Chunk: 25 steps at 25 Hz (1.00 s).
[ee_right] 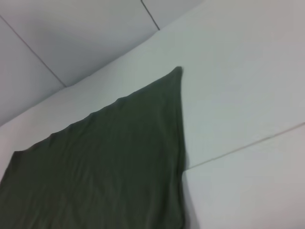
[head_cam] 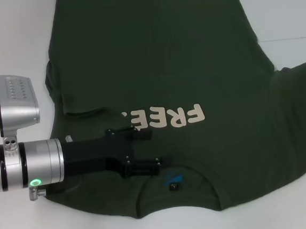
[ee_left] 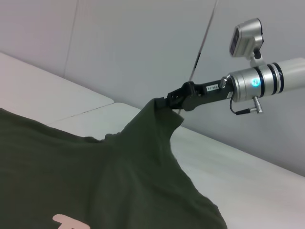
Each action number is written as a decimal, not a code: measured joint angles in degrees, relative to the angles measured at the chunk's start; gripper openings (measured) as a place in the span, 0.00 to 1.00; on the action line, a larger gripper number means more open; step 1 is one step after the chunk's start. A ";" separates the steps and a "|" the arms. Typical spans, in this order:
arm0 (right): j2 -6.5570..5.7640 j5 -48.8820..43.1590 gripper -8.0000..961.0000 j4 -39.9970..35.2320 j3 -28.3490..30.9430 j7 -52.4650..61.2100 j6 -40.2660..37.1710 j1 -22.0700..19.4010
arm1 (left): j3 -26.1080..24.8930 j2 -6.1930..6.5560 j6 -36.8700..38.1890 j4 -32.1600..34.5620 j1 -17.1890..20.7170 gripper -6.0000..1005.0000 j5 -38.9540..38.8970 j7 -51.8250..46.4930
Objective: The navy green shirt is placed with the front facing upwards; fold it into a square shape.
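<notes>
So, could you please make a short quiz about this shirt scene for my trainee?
1. True or false: the cream lettering on the navy green shirt faces upwards.
2. The left tool is over: A) the shirt, near its collar; B) the bare table; C) the shirt's hem.
3. Fill in: in the left wrist view, the right tool grips a raised part of the ____.
Key: 1 true; 2 A; 3 shirt.
</notes>
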 joint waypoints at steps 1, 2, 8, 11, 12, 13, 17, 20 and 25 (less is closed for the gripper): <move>-0.19 -0.01 0.07 0.01 -0.42 0.01 0.37 0.22 | 0.00 0.00 -0.08 0.00 0.00 0.91 -0.02 -0.03; -0.35 0.00 0.07 0.01 -0.92 0.02 0.79 0.43 | 0.00 0.00 -0.24 0.01 0.00 0.91 -0.09 -0.15; -0.70 0.00 0.09 0.01 -2.84 0.21 1.99 1.46 | 0.00 0.00 -0.71 0.02 0.00 0.91 -0.43 -0.75; -0.60 0.01 0.09 0.01 -3.47 0.24 2.02 1.88 | 0.00 0.00 -1.31 -0.06 0.00 0.91 -0.47 -0.92; -0.52 0.02 0.10 0.01 -3.74 0.31 2.02 2.02 | 0.00 0.00 -1.55 -0.08 0.00 0.91 -0.49 -1.07; -0.43 0.02 0.10 0.02 -4.11 0.40 1.94 2.20 | 0.01 0.00 -1.77 -0.10 -0.04 0.91 -0.52 -1.30; -0.10 0.04 0.11 0.37 -5.04 0.83 -0.26 3.66 | 0.03 0.00 -1.95 -0.13 -0.26 0.91 -0.58 -1.51; 0.86 0.03 0.11 0.84 -7.71 2.41 -1.66 6.12 | 0.00 0.00 -1.98 -0.14 -0.40 0.91 -0.59 -1.53; 4.76 0.03 0.12 0.73 -13.61 3.19 -1.56 10.30 | -0.01 0.18 -2.11 -0.04 -0.44 0.91 -0.54 -1.55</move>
